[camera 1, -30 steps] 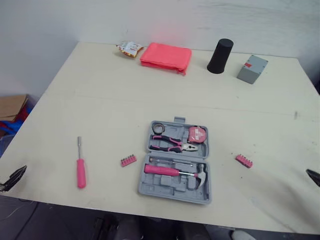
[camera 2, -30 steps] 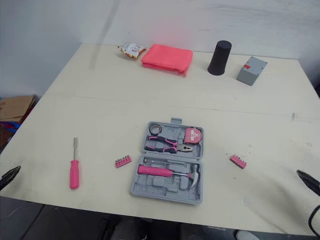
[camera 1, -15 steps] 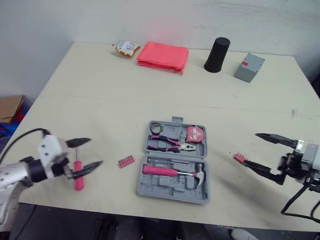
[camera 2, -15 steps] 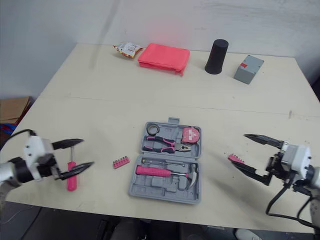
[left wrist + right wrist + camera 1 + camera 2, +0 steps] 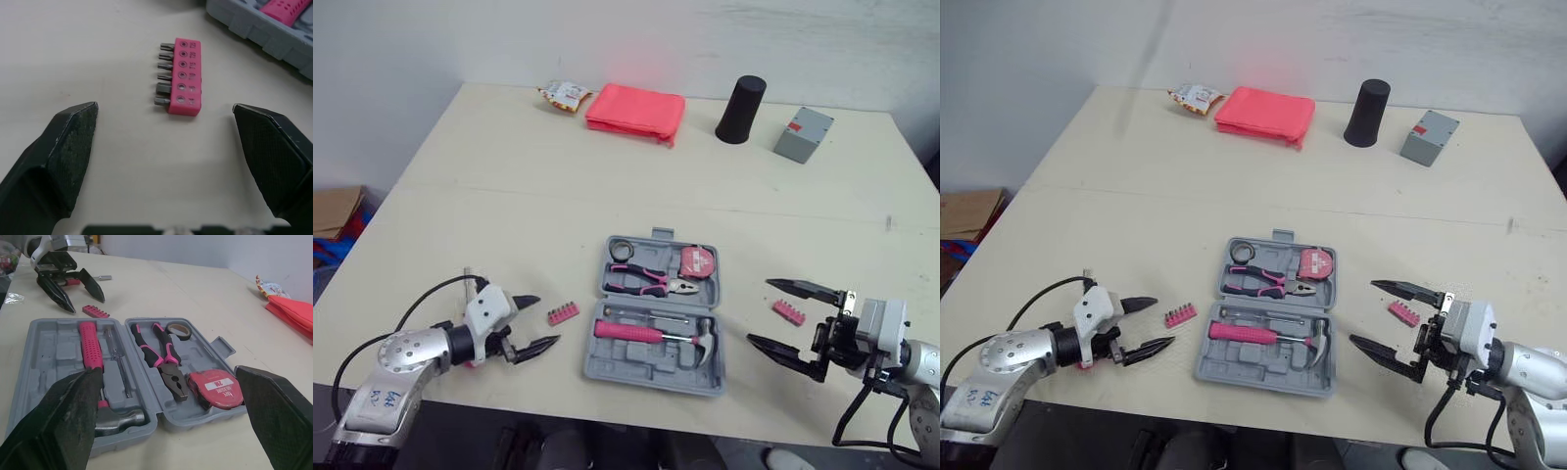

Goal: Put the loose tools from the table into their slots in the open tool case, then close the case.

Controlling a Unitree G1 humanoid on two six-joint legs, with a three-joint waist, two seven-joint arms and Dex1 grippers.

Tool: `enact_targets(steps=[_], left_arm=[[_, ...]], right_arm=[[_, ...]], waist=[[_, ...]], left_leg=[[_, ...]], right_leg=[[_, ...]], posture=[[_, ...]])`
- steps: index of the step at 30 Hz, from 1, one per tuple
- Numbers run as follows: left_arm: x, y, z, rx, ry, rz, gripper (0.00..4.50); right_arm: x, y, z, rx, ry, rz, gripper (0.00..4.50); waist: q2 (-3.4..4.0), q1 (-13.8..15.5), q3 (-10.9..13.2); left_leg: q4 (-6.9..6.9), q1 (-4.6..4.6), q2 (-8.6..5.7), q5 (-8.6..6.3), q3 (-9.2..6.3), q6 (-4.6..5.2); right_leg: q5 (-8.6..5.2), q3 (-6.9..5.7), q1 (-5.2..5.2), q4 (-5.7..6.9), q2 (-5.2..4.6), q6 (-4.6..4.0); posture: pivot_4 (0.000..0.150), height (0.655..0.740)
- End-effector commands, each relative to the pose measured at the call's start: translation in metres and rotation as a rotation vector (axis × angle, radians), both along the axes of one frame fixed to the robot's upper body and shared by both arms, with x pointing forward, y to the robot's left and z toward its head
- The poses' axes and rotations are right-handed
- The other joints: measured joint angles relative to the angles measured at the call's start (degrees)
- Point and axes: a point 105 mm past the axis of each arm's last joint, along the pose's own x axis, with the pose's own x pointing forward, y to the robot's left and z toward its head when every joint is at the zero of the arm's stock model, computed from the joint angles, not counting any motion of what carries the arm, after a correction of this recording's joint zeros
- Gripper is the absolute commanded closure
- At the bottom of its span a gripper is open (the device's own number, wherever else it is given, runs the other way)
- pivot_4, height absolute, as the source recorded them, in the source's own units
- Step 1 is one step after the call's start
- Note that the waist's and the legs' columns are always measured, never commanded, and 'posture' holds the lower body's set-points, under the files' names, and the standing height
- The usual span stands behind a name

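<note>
Left wrist view gives you the closer job: a pink bit holder point(image 5: 180, 73) lies flat on the tabletop point(image 5: 509, 196), just left of the open tool case point(image 5: 631, 362). The left gripper point(image 5: 540, 320) faces it, fingers spread wide and holding nothing.

Expect the holder to be light, stiff plastic and very low, so the fingers would have to come right down to the tabletop to catch it. Its steel bits stick out along one long edge. Closing from this angle would put one finger on those tips and the other on the plain edge, which I'd judge a slippery hold. Pinching the plastic body across its short ends looks safer.

A second bit holder point(image 5: 789, 312) lies right of the case by the right gripper point(image 5: 766, 311), whose fingers are also wide and empty. Whether it sits under them or just past them is hard to tell from the head views.

The screwdriver point(image 5: 101, 277) lies on the left, partly hidden by the left gripper's body. It is rigid and longer, and probably best taken by its pink handle.

In the case, the hammer point(image 5: 656, 335), pliers point(image 5: 651, 282) and tape measure point(image 5: 698, 262) are seated, and bare recesses remain at the near left. The case wall beside the holder is your one obstacle. The black cup point(image 5: 742, 96), grey box point(image 5: 804, 134), pink pouch point(image 5: 636, 110) and snack packet point(image 5: 563, 95) sit well apart at the far edge.
</note>
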Motion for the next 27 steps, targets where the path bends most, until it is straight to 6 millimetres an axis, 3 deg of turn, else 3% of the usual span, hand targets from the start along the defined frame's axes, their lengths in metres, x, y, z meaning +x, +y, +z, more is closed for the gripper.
enact_targets(steps=[1,11,14,20,21,27], left_arm=[[0.003,-0.005,-0.001,0.018,-0.012,-0.029,0.04],[0.009,-0.016,-0.018,0.027,0.053,-0.038,0.04],[0.008,-0.018,-0.024,0.006,0.076,-0.042,0.89],[0.005,-0.020,-0.035,0.038,0.104,-0.071,3.59],[0.005,-0.020,-0.035,0.037,0.101,-0.067,3.84],[0.006,-0.021,-0.030,0.035,0.063,-0.091,3.84]], right_arm=[[-0.002,0.012,0.013,0.005,-0.046,0.014,0.00],[0.000,0.019,0.021,0.005,-0.041,0.004,0.00],[0.000,0.020,0.021,0.016,-0.041,0.017,0.00],[-0.006,0.021,0.012,0.012,-0.011,0.071,0.00],[-0.007,0.019,0.011,0.012,-0.009,0.071,0.00],[-0.016,0.011,-0.002,0.009,0.014,0.062,0.00]], waist=[[0.00,0.2,0.0],[0.03,1.0,0.0],[0.04,0.9,0.0],[0.11,0.9,-0.1],[0.14,0.9,-0.1],[0.18,1.0,-0.1]], left_leg=[[0.00,0.01,0.00,0.02,-0.01,0.00],[0.15,0.02,-0.03,0.03,-0.05,0.07],[0.29,0.03,-0.03,-0.02,-0.08,0.17],[0.38,0.07,-0.03,-0.13,-0.08,0.38],[0.38,0.06,-0.03,-0.13,-0.10,0.38],[0.38,0.06,-0.04,-0.14,-0.09,0.40]], right_leg=[[0.00,0.00,0.00,0.05,0.00,0.00],[0.00,-0.03,0.03,0.18,-0.06,-0.01],[0.00,-0.04,0.07,0.33,-0.08,-0.01],[0.00,-0.04,0.09,0.43,-0.09,-0.01],[0.00,-0.05,0.10,0.43,-0.09,-0.01],[0.00,-0.05,0.11,0.41,-0.10,-0.01]], posture=[[0.150,0.7400],[0.150,0.7400],[0.150,0.7400],[0.150,0.7400],[0.150,0.7400],[0.150,0.7400]])
